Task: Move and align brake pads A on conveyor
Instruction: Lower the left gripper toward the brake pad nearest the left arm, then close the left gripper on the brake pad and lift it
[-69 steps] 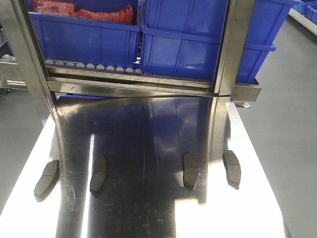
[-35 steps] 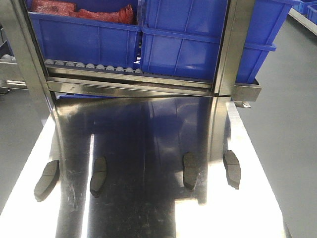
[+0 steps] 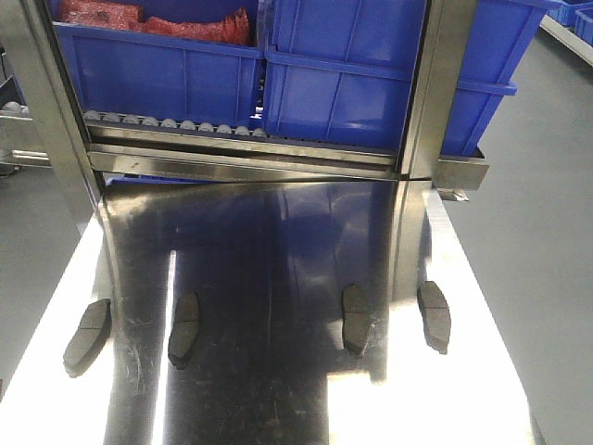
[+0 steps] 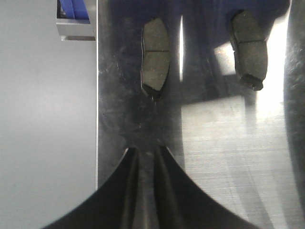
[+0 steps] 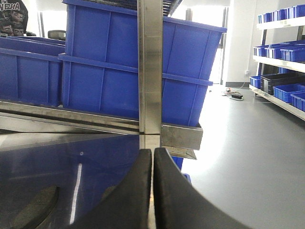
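Change against the earlier front frames: none found; the four brake pads A lie where they lay, in a loose row across the lower half of the frame, each well apart from the next, the outer left one slanted. Surface: a mirror-bright steel worktop, scratched, carrying glare bands and blue reflections; all four pads rest flat on it. Room: a steel post and cross rail stand at the far edge of the worktop, with a line of small rollers under stacked blue bins; the upper left bin holds red contents. Grey floor lies to the right. The right wrist view adds shelving with further blue bins at the far right. Left gripper: low centre of its wrist view, fingers parted by a narrow gap, holding nothing and touching no pad; two pads lie ahead of it in the upper part of the frame, the nearer one almost straight above the tips. Right gripper: fingers pressed together along a thin seam, nothing between them, pointing at the steel post.
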Robot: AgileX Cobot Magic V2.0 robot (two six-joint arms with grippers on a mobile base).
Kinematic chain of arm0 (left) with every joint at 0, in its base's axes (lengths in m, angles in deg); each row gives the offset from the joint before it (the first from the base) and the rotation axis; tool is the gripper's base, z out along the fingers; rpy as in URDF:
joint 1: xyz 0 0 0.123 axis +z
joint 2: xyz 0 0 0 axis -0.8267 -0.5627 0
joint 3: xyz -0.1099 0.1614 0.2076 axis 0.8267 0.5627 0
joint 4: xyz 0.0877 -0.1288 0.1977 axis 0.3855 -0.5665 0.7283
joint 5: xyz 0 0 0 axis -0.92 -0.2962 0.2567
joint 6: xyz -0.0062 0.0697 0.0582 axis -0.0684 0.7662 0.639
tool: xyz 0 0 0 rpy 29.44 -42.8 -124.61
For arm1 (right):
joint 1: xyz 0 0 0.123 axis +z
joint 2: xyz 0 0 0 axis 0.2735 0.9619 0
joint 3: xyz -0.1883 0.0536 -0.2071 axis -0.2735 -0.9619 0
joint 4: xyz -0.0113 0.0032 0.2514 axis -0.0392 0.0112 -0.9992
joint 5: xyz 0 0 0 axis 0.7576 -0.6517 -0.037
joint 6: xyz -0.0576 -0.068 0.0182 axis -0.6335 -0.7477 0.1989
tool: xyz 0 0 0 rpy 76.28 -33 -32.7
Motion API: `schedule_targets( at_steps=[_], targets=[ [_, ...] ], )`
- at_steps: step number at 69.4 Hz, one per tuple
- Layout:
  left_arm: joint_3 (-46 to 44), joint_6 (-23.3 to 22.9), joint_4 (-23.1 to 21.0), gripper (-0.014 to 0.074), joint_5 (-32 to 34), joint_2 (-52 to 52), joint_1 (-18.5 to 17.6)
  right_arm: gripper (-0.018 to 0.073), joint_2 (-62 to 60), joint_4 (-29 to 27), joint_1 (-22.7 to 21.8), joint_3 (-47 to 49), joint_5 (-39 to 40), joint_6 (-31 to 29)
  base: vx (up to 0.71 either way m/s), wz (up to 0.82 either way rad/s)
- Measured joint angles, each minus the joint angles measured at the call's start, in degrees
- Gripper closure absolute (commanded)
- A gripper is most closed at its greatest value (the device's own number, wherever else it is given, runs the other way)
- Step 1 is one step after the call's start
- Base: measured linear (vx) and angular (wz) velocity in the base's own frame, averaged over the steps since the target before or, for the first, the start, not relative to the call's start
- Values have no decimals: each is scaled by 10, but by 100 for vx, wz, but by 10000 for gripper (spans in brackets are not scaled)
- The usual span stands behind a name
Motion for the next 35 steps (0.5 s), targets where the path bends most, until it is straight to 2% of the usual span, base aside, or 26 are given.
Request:
schedule_targets(
  at_steps=[17,25,35],
  targets=[
    [0,8,0,193,0,-8,0,569,0,0,0,0,0,0,0,0],
    [-1,14,0,155,2,-9,0,569,0,0,0,0,0,0,0,0],
    [-36,20,-1,154,-12,-39,0,569,0,0,0,0,0,0,0,0]
  ],
)
